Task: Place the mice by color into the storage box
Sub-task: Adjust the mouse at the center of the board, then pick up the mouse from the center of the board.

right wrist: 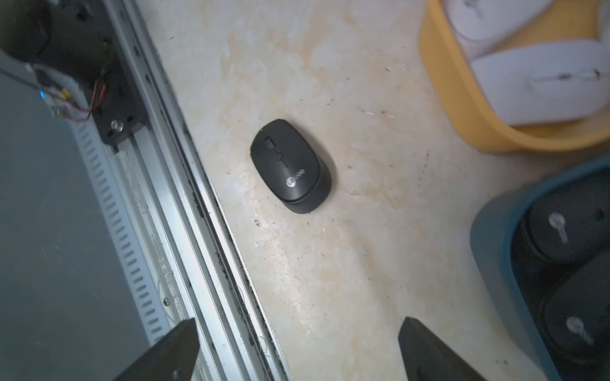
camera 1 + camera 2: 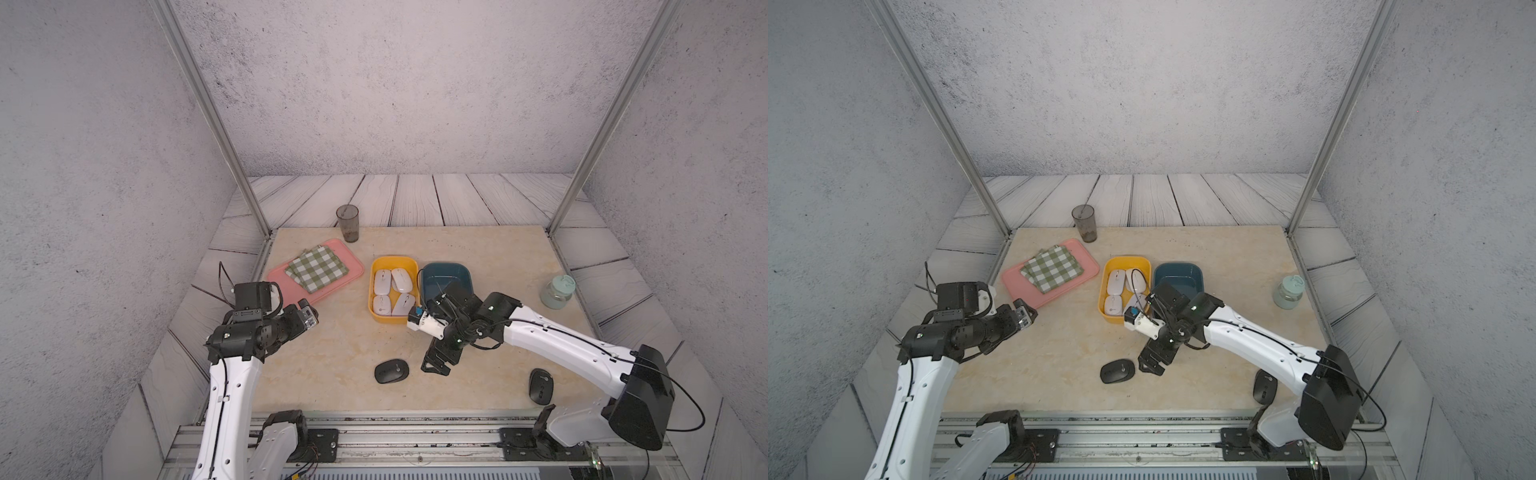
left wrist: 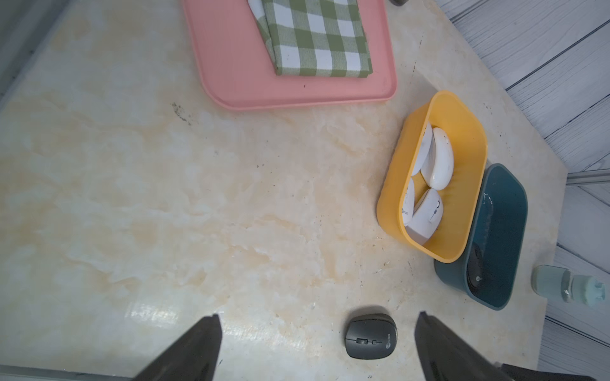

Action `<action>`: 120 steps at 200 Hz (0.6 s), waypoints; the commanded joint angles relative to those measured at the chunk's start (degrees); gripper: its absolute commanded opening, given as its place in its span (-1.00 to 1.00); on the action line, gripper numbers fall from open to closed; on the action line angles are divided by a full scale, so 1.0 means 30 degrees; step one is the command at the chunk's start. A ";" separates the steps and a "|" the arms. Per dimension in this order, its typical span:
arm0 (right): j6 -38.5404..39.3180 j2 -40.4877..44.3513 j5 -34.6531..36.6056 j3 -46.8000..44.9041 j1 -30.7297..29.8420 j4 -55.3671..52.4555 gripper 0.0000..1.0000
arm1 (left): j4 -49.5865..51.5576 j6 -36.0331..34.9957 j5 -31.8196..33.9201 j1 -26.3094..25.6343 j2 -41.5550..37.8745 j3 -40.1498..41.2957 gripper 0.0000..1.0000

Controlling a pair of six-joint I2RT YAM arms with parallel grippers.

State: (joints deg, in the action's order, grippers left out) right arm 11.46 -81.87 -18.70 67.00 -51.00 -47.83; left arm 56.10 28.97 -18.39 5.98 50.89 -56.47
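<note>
Reach-to-pick step, by my reading: the right gripper (image 1: 298, 321), jaws wide and empty, hangs near a black mouse (image 1: 290, 166) lying just ahead of its fingertips; next it should lower, straddle it and close

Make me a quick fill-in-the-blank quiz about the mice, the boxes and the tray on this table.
1. The yellow box holds ___ white mice.
2. The checked cloth lies on the ___ tray.
3. Directly on the table lie ___ black mice.
4. The left gripper and right gripper both stand ___.

Missing words: four, pink, two, open.
</note>
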 commanded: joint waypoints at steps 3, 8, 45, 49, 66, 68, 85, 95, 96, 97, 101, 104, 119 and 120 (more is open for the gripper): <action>0.3877 -0.0831 0.0183 -0.0390 -0.0683 0.0949 0.97 | -0.0988 0.0218 -0.1523 0.0435 -0.0198 0.0724 0.95; 0.4232 -0.1050 0.0266 -0.0369 -0.0889 0.1078 0.97 | -0.1099 0.0194 -0.1422 0.0465 -0.0249 0.0856 0.95; 0.5509 -0.3597 0.1246 0.0357 -0.2027 0.2141 0.98 | -0.1471 -0.0075 -0.1164 0.0611 -0.0556 0.1492 0.95; 0.5641 -0.3930 0.1406 0.0460 -0.2129 0.2188 0.98 | -0.1446 -0.0103 -0.1122 0.0615 -0.0580 0.1507 0.95; 0.5911 -0.5294 0.2319 0.0959 -0.2737 0.2543 0.97 | -0.1384 -0.0201 -0.0903 0.0689 -0.0730 0.1566 0.95; 0.5951 -0.5430 0.2376 0.1016 -0.2780 0.2589 0.98 | -0.1340 -0.0218 -0.0901 0.0677 -0.0733 0.1566 0.95; 0.5980 -0.6447 0.2975 0.1513 -0.3006 0.3193 0.97 | -0.1293 -0.0282 -0.0900 0.0702 -0.0710 0.1641 0.95; 0.6043 -0.6894 0.3205 0.1859 -0.3095 0.3381 0.97 | -0.1230 -0.0289 -0.0873 0.0703 -0.0690 0.1654 0.95; 0.6047 -0.6942 0.3240 0.1892 -0.3111 0.3408 0.97 | -0.1234 -0.0300 -0.0857 0.0717 -0.0698 0.1654 0.95; 0.6064 -0.6965 0.3271 0.1922 -0.3118 0.3436 0.97 | -0.1221 -0.0306 -0.0850 0.0710 -0.0701 0.1654 0.95; 0.6104 -0.7090 0.3343 0.2013 -0.3138 0.3525 0.98 | -0.1213 -0.0311 -0.0842 0.0707 -0.0723 0.1680 0.95; 0.6095 -0.7163 0.3381 0.2074 -0.3175 0.3611 0.97 | -0.1235 -0.0311 -0.0816 0.0703 -0.0729 0.1705 0.95; 0.6253 -0.7469 0.3154 0.2293 -0.3246 0.4020 0.98 | -0.1302 -0.0311 -0.0834 0.0718 -0.0764 0.1897 0.95; 0.6269 -0.7493 0.3126 0.2299 -0.3244 0.4050 0.98 | -0.1328 -0.0311 -0.0838 0.0725 -0.0779 0.1908 0.95</action>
State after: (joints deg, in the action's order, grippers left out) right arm 28.62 -102.00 -10.76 71.61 -60.45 -38.22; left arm 52.45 28.75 -21.02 7.51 49.15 -51.99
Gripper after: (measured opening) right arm 0.988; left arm 0.976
